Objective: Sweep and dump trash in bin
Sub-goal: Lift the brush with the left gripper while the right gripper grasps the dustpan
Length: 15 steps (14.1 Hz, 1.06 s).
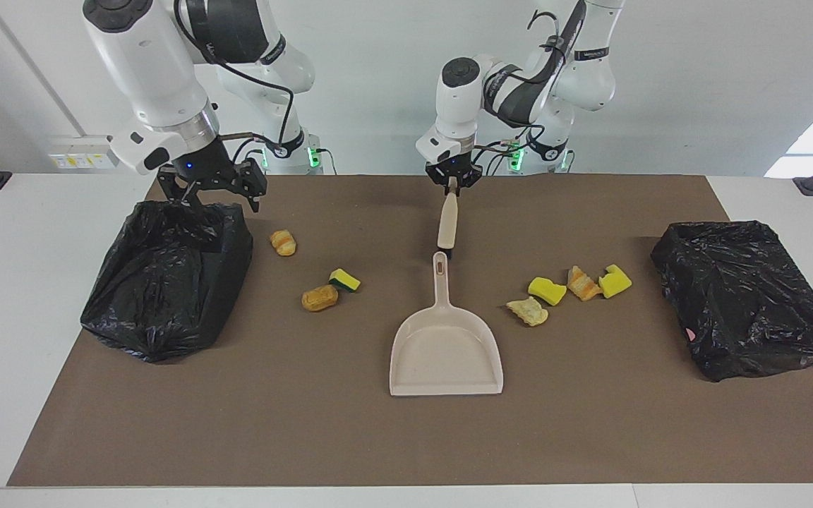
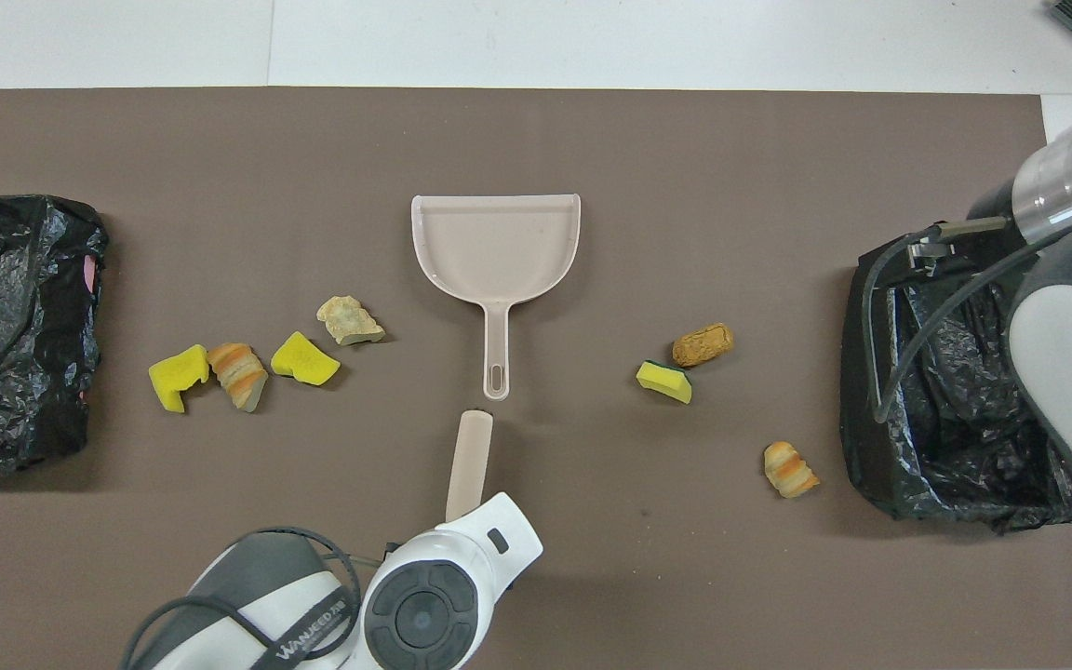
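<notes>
- A brown mat covers a white table; a white wall stands at the robots' end.
- Two black bins, one at each end of the mat.
- One dustpan at mid-mat.
- Seven bits of trash: four toward the left arm's end, three toward the right arm's.
- Left gripper is clamped on the brush handle, beside the dustpan's handle.
- Right gripper, fingers spread and empty, hangs over a bin's rim.
</notes>
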{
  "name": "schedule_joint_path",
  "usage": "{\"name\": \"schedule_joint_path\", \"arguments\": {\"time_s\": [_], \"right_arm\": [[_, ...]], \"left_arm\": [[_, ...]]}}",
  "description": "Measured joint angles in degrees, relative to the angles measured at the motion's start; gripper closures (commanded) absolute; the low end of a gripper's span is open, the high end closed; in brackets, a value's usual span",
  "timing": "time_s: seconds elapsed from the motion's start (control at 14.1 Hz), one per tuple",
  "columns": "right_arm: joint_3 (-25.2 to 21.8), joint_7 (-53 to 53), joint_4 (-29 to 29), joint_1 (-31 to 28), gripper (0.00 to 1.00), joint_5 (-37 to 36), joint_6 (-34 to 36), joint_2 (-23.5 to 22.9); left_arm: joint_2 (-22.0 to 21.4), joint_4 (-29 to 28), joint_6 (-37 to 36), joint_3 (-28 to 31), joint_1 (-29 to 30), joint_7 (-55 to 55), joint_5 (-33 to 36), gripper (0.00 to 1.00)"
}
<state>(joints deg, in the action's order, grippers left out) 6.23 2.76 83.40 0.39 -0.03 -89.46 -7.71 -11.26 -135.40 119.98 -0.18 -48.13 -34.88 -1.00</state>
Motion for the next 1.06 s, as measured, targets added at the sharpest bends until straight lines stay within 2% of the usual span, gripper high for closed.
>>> {"name": "schedule_joint_path", "arguments": {"time_s": [0.28,0.5,0.78,1.06], "right_arm": [[0.18,0.48,-2.84,1.61,0.00,0.05,-1.80,-2.04],[0.42,6.47,-3.75,4.19,0.00,1.38,-2.80,-3.44],[0.80,14.47,-3.56,11.28,0.00,1.36,-5.59,-5.57],[0.82,20.30,-3.01,17.08,0.00,0.59,-12.84,-10.54]], "left_arm": [[-6.33,2.11,-10.82,0.26,7.20,1.57,0.21,1.00],[-9.68,3.73,-15.40,0.47,16.64,3.02,0.44,1.00],[-8.54,4.67,-15.39,0.69,30.81,16.00,0.78,1.00],[-5.87,4.60,-12.67,0.81,44.01,28.18,0.83,1.00]]}}
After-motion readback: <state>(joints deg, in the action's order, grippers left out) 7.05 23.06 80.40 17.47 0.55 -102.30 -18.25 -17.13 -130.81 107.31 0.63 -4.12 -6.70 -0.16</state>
